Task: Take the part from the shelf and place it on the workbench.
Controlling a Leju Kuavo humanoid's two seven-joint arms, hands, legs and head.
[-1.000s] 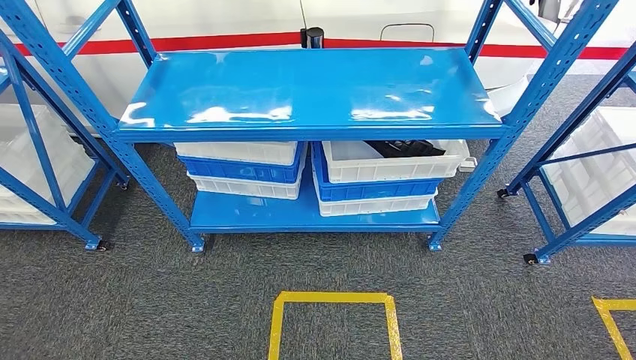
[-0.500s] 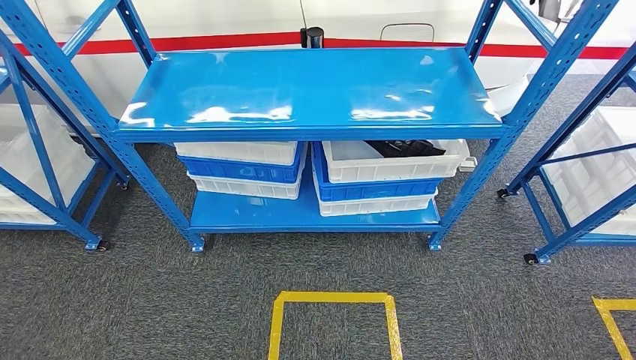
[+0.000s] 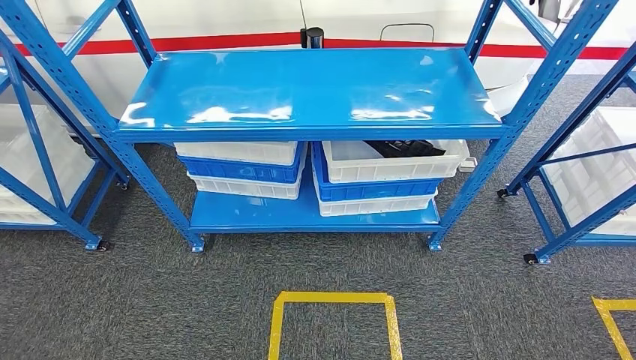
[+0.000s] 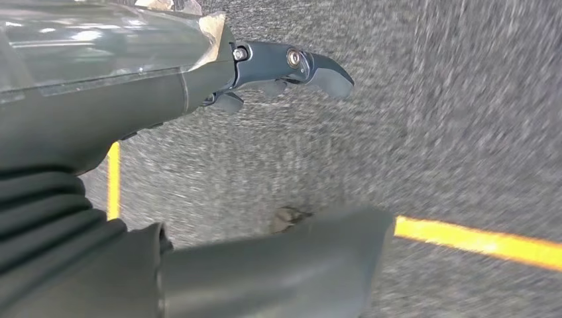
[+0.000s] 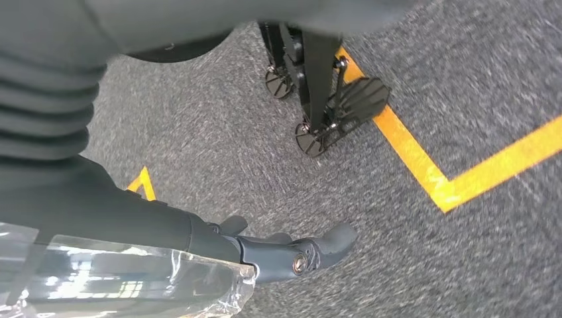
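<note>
**Reaching the part: go low and come in from the front**

Nearest is grey carpet with a yellow taped square [image 3: 332,322], and both arms hang down over it. The left robot hand [image 4: 278,73] holds nothing; its dark fingers [image 4: 328,71] are loosely bent with a clear gap to the thumb [image 4: 298,265], so it counts as open. The right robot hand [image 5: 291,255] is empty too, fingers [image 5: 335,240] stretched over the floor.

Beyond the tape stands the blue shelf [image 3: 307,90]. Its upper board is bare and shiny. On the lower board sit two stacks of white and blue bins [image 3: 240,169]. The part [image 3: 405,148], a dark object, lies in the top white bin [image 3: 397,169] of the right stack, towards that bin's right and far side, and the upper board hides some of it.

The step in hand looks like the approach, with no reach begun. The gap between the upper board and the bin rim seems tight, so the body probably has to get close and low, and the hand should enter level from the near side instead of from above. The right robot hand is the natural choice, since the part sits right of centre. Spread the fingers before going in; the part's shape is unclear from here, so settle the grip once it is in full sight.
</note>
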